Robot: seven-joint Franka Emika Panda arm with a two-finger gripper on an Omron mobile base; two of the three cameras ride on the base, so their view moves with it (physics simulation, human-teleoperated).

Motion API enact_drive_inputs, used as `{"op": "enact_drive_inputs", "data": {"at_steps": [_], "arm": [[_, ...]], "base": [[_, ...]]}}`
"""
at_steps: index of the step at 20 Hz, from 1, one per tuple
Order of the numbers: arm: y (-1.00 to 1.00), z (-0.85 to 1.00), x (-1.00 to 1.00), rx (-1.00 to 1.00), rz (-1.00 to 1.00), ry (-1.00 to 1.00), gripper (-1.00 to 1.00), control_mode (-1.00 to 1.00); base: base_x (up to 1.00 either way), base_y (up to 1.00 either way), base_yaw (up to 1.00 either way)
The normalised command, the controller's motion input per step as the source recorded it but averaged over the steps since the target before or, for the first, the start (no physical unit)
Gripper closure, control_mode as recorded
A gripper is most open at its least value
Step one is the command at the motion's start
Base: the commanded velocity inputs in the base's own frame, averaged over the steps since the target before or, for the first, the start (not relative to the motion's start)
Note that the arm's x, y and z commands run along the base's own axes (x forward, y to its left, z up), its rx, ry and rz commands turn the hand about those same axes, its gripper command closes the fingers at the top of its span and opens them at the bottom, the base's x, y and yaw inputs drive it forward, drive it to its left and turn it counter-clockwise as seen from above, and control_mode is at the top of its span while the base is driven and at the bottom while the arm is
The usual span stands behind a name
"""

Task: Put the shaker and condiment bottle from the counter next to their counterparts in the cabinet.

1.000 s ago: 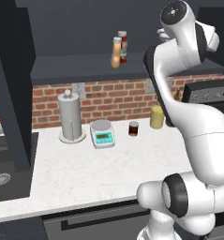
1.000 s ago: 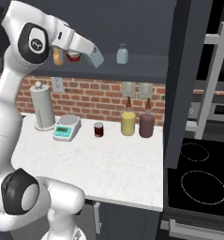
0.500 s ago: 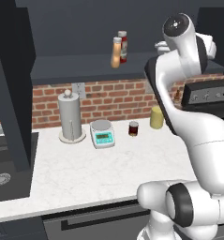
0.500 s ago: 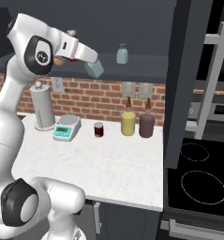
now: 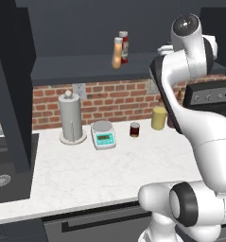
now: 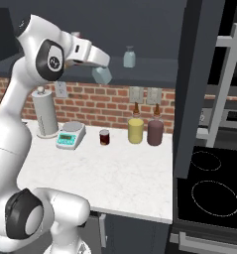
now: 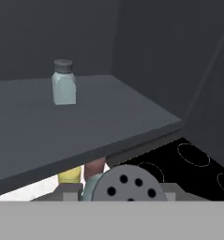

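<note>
My gripper (image 6: 100, 66) is shut on the small blue-grey shaker (image 6: 102, 76), holding it in the air just in front of and below the edge of the cabinet shelf (image 6: 154, 77). In the hand view the shaker's light grey perforated cap (image 7: 127, 183) sits at the bottom. The pale blue shaker (image 6: 129, 57) with a dark grey cap stands on the shelf (image 7: 113, 117), up and to the right of the held one, also seen from the hand (image 7: 63, 83). The orange-tan condiment bottle (image 5: 117, 53) stands on the shelf beside the red white-capped bottle (image 5: 124, 46). The white marbled counter (image 5: 86, 175) lies below.
On the counter at the brick wall stand a paper towel holder (image 5: 71, 118), a small scale (image 5: 104, 134), a dark-red jar (image 5: 134, 129), a yellow bottle (image 6: 135, 129) and a purple bottle (image 6: 155, 130). A dark upright panel (image 6: 189, 84) and a black stovetop (image 6: 211, 193) lie right; a sink (image 5: 2, 179) lies left.
The arm has swung right and slightly down along the shelf front, carrying the shaker from near the two bottles toward the pale blue shaker.
</note>
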Motion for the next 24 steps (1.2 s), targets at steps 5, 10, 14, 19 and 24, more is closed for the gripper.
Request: {"op": "enact_drive_inputs", "data": {"at_steps": [5,10,14,19,24], "arm": [[0.01,-0.01,0.15,-0.02,0.00,0.03,1.00,-1.00],[0.00,0.00,0.07,0.02,0.08,0.01,1.00,-1.00],[0.00,-0.08,0.01,0.07,0.14,0.00,1.00,-1.00],[0.00,-0.14,0.09,0.06,0.14,0.00,1.00,-1.00],[0.00,-0.12,0.05,0.00,0.09,-0.04,1.00,-1.00]], "base": [[0.00,0.00,0.00],[0.00,0.00,0.00],[0.00,0.00,0.00],[0.00,0.00,0.00],[0.00,0.00,0.00]]}}
